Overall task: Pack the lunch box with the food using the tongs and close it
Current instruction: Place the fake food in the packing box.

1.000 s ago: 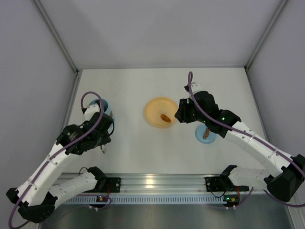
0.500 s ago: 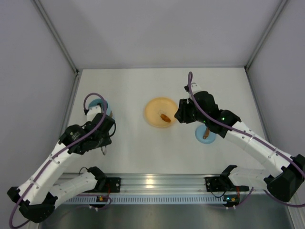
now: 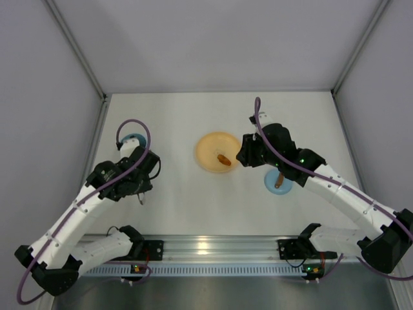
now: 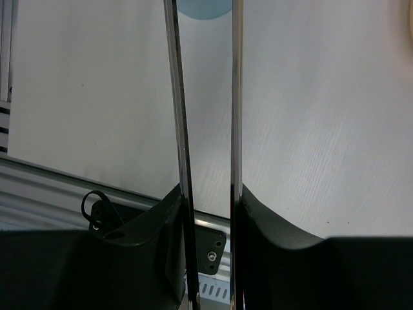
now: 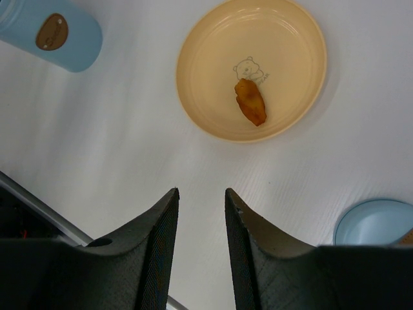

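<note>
My left gripper is shut on the silver tongs, whose two arms run straight up the left wrist view toward the light blue lunch box tub. From above, the tub shows just past my left arm, and one end of the tongs sticks out below the wrist. One orange-brown piece of food lies on the orange plate. My right gripper hangs open and empty beside the plate. The blue lid with its brown knob lies under my right arm.
In the right wrist view the tub appears at the top left with a brown oval mark on it, and the lid at the bottom right. An aluminium rail runs along the near table edge. Grey walls enclose the table.
My left arm has barely moved with the tongs. The right arm has not moved.
</note>
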